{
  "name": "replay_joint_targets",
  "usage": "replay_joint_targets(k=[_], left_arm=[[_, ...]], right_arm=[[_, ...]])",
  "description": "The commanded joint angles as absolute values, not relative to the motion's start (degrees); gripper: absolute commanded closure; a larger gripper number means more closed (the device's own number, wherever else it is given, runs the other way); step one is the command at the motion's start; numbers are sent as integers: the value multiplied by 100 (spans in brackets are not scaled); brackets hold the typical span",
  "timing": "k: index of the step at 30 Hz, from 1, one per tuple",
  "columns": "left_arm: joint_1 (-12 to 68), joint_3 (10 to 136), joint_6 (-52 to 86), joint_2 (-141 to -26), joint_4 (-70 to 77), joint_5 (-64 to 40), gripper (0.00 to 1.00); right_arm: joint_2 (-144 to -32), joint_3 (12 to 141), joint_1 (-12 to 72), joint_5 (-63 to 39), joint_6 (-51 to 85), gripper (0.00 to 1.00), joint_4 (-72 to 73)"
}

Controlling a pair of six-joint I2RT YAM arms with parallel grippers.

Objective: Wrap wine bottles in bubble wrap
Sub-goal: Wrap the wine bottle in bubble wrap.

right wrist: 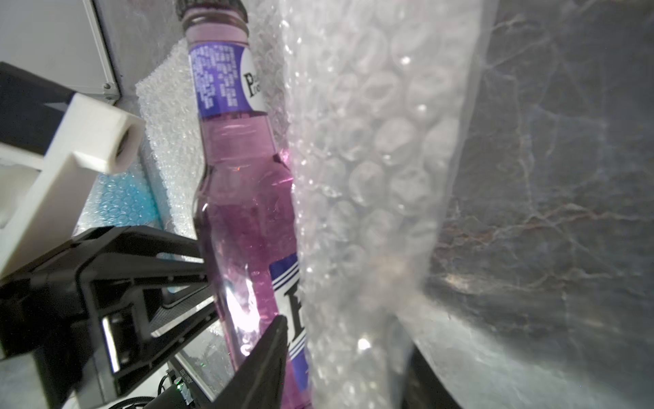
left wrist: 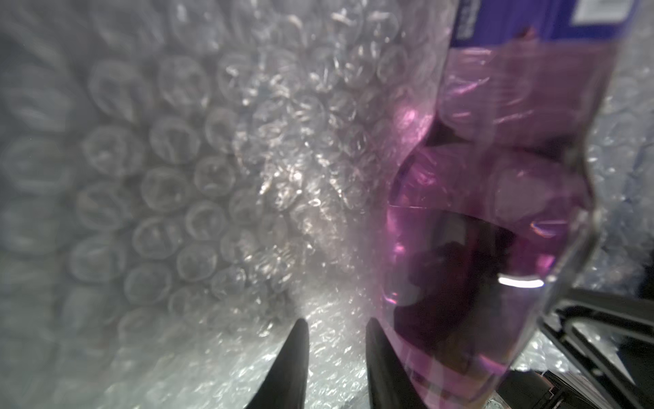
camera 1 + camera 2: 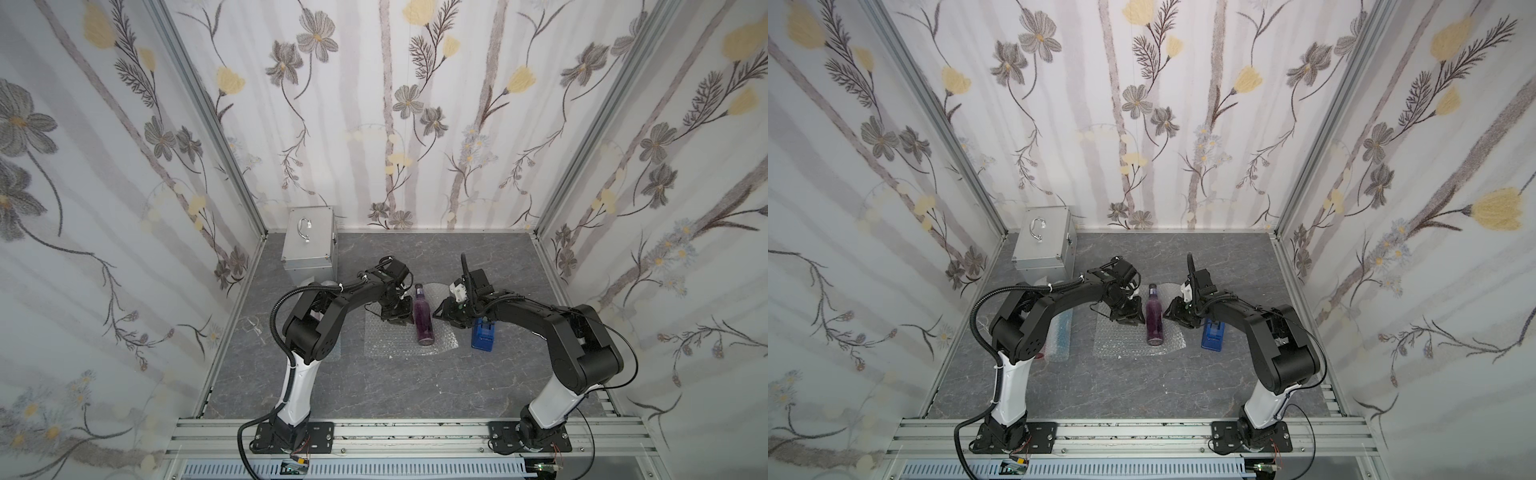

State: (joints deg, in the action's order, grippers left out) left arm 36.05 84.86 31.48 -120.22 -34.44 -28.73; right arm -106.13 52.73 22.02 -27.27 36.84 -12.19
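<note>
**Purple bottle (image 3: 424, 316) lies on bubble wrap sheet (image 3: 386, 345) at the centre of the table (image 3: 415, 386), cap toward the back wall (image 3: 457, 104).**
Left gripper (image 3: 404, 318), just beside it, has fingers narrowly apart over the wrap; a pinch cannot be told. Right gripper (image 3: 441, 312) stands spread opposite, a raised fold of wrap between its fingers.

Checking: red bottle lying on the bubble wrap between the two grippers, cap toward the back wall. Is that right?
Not red: the bottle holds purple liquid, as the right wrist view shows. The rest holds in both top views: it lies on the bubble wrap between the left gripper and the right gripper, cap toward the back wall.
</note>
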Motion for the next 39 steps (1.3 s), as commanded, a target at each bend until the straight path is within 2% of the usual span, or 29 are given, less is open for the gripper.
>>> replay_joint_targets(k=[1, 10, 27, 30, 33, 36, 39], left_arm=[[3601, 8481, 3078, -12007, -3489, -2760, 70], [3600, 8464, 3082, -11984, -3473, -2752, 70], [3599, 8394, 3081, -11930, -3438, -2747, 70], [3596, 8386, 3082, -11918, -3441, -2743, 70], [3591, 8369, 3068, -11879, -3437, -2742, 70], [3573, 8367, 3060, -11824, -3437, -2747, 70], [3552, 8367, 3046, -11738, -3421, -2751, 70]], right_arm=[[-10426, 5176, 2215, -2994, 3779, 55, -1226], [-10239, 4804, 2223, -3483, 4207, 54, -590], [-9928, 4879, 2250, -3284, 4414, 54, -713], [-9937, 4876, 2289, -3112, 4456, 62, -735], [-9924, 4951, 2324, -2997, 4456, 82, -831], [-9918, 5051, 2361, -2898, 4456, 95, -942], [-9961, 5198, 2474, -2876, 4478, 96, -1000]])
